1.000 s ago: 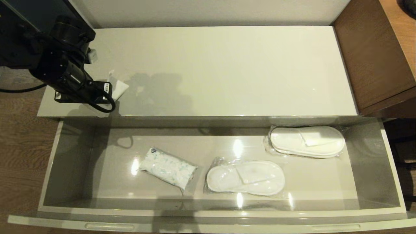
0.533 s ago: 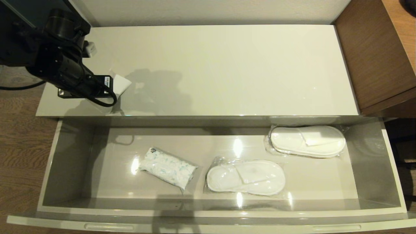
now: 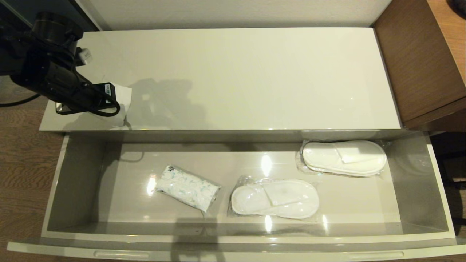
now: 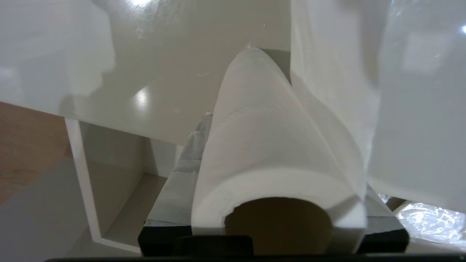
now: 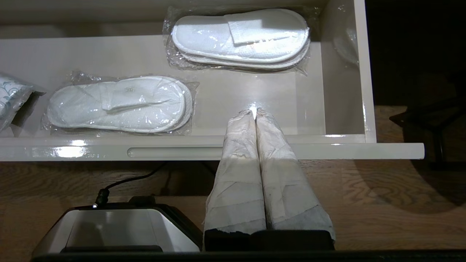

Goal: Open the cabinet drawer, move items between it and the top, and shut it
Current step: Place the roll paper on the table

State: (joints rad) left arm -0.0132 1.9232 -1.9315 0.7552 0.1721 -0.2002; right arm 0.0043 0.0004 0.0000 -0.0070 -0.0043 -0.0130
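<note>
The cabinet drawer (image 3: 72,182) stands pulled wide open, grey inside. My left gripper (image 3: 115,105) hovers over the front left corner of the top (image 3: 236,72), shut on a white paper roll (image 4: 269,145); a bit of the roll (image 3: 123,95) shows beside the wrist in the head view. A loose white wrapper (image 4: 400,109) hangs by the roll. Whether the roll touches the top I cannot tell. My right gripper (image 5: 255,111) is shut and empty, parked above the floor before the drawer's front edge (image 5: 327,151).
Inside the drawer lie a patterned tissue pack (image 3: 187,188) and two bagged pairs of white slippers (image 3: 275,198) (image 3: 344,158). A brown wood-grain cabinet (image 3: 418,62) adjoins on the right. Wood floor (image 3: 22,163) lies left; my base (image 5: 109,229) sits below the right arm.
My left arm has swung to the left with the roll, nearer the top's left edge. The drawer's contents and the right arm have not moved.
</note>
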